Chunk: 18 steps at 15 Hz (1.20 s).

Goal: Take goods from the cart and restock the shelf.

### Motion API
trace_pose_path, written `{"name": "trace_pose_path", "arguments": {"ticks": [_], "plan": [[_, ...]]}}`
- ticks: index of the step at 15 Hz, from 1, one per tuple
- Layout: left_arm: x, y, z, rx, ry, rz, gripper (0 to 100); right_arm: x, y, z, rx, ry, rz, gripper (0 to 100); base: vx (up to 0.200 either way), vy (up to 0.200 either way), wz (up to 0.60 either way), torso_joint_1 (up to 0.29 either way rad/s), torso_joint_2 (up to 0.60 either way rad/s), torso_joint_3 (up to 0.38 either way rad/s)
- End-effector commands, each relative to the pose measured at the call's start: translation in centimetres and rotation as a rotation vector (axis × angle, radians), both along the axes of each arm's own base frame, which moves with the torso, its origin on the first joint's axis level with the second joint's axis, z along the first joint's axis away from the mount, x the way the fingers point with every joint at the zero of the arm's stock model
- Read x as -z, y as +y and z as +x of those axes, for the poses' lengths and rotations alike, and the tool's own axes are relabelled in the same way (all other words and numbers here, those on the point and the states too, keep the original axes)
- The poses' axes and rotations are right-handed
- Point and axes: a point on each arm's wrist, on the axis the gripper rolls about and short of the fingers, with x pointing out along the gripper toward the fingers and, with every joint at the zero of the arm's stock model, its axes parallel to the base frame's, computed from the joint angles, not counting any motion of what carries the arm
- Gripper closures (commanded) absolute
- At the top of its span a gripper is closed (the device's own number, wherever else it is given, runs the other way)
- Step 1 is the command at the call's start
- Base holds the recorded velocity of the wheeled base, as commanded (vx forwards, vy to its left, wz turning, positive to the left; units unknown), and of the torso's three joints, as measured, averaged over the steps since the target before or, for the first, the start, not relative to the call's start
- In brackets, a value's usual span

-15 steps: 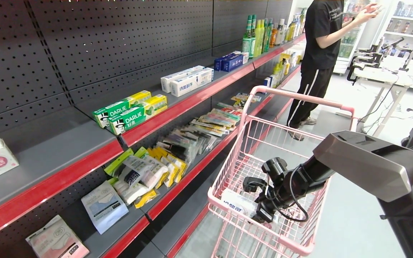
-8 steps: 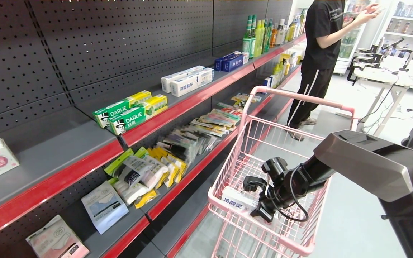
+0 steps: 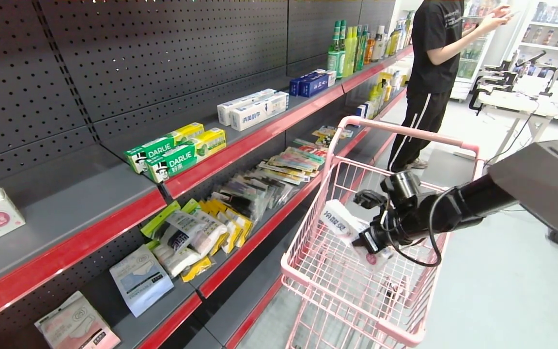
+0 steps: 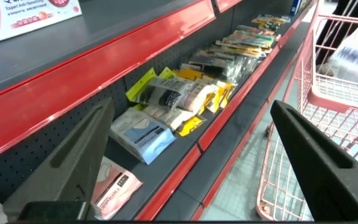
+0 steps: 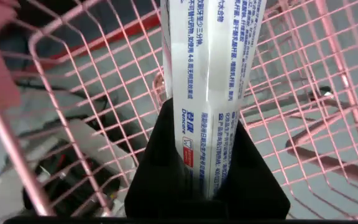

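You see a pink wire-grid cart (image 3: pixel 308 278) and a white box (image 3: pixel 338 220) with blue print (small, dense lines along its side). The shelf (image 3: pixel 66 252) is grey, edged red, backed by black perforated pegboard (image 3: pixel 162 48); the toothpaste boxes (image 3: pixel 172 155) are green and yellow.

The head camera looks forward and down along the shelf (image 3: pixel 66 253), with the pink cart (image 3: pixel 405 133) close below. The left wrist camera faces the shelf's lower tiers from nearby and takes in the cart's corner. The right wrist camera looks closely along the right gripper (image 5: pixel 207 121) and its toothpaste box (image 5: pixel 210 50) into the cart's mesh.
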Motion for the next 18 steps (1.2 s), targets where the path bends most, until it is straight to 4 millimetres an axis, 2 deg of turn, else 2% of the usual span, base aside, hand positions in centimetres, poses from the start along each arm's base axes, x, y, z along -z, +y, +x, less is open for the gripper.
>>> {"name": "trace_pose_path", "arguments": {"ticks": [1,2,3,4,5,7,9,10,11,15,18], "plan": [[0.0,0.0,0.0,0.001,-0.002,-0.002,0,-8.4,-0.7,-3.4,0.146,-0.135,0.105,100,0.000,0.000,0.00,0.000,0.00,0.000],[0.0,0.0,0.0,0.003,-0.001,-0.002,0,-10.3,-1.3,-5.5,0.171,-0.163,0.124,100,0.000,0.000,0.00,0.000,0.00,0.000],[0.0,0.0,0.0,0.003,-0.002,-0.002,0,-11.1,-1.9,-7.4,0.191,-0.179,0.108,100,0.000,0.000,0.00,0.000,0.00,0.000],[0.0,0.0,0.0,0.003,-0.002,-0.003,0,-11.4,-2.2,-8.1,0.200,-0.189,0.096,100,0.000,0.000,0.00,0.000,0.00,0.000],[0.0,0.0,0.0,0.003,0.001,-0.013,0,-12.2,-3.2,-10.9,0.227,-0.218,0.064,100,0.000,0.000,0.00,0.000,0.00,0.000],[0.0,0.0,0.0,0.003,0.002,-0.022,0,-13.5,-4.3,-14.0,0.237,-0.264,0.066,100,0.000,0.000,0.00,0.000,0.00,0.000],[0.0,0.0,0.0,0.003,0.002,-0.022,0,-13.6,-5.4,-16.5,0.288,-0.289,0.032,100,0.000,0.000,0.00,0.000,0.00,0.000],[0.0,0.0,0.0,0.003,0.002,-0.022,0,-13.6,-5.6,-16.9,0.293,-0.295,0.028,100,0.000,0.000,0.00,0.000,0.00,0.000],[0.0,0.0,0.0,0.003,0.001,-0.020,0,-13.7,-6.6,-18.9,0.296,-0.323,0.017,100,0.000,0.000,0.00,0.000,0.00,0.000],[0.0,0.0,0.0,0.003,0.001,-0.019,0,-13.5,-8.0,-21.8,0.338,-0.349,0.021,100,0.000,0.000,0.00,0.072,-0.18,-0.107],[0.0,0.0,0.0,0.004,0.001,-0.019,0,-13.8,-8.1,-22.4,0.343,-0.372,0.026,100,0.000,0.000,0.00,0.237,-0.57,-0.323]]}}
